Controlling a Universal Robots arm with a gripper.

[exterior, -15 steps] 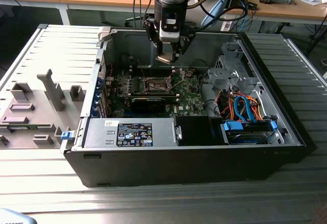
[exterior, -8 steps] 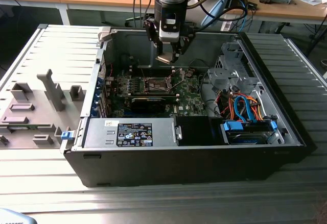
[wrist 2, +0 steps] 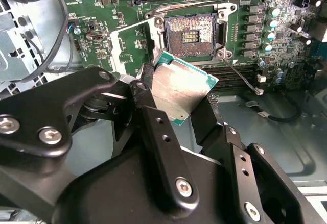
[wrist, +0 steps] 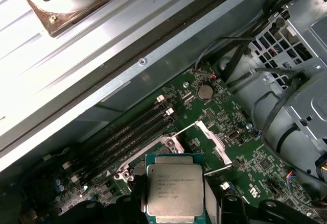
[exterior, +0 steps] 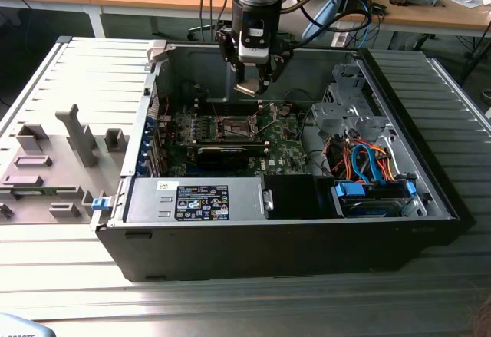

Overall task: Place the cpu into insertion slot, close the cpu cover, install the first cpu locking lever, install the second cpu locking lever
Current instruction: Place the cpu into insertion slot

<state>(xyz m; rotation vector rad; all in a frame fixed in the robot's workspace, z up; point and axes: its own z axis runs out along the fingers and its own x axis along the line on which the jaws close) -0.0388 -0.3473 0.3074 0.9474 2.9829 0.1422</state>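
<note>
Above the open computer case that lies on the slatted metal counter, my tool hangs over the green motherboard. Its black fingers are clamped on the cpu, gripping it by two opposite edges. In both wrist views the cpu shows its silvery-grey top with a thin green border, held up in the air between the fingers of my tool and touching nothing else. The insertion slot sits bare on the board below, a dark square of contacts inside a silvery rim, apart from the chip; in the exterior view the slot lies lower down the frame than my tool. The cpu cover stands swung open just beside the slot, and in the first wrist view it shows as a silvery frame plate raised off the board. A thin wire lever sticks out unlatched at the slot's other side. Long black memory slots run beside the socket. Orange and blue cables bunch at the case's end toward the exterior view's right, and a grey fixture tray rests on the counter to the exterior view's left.
</note>
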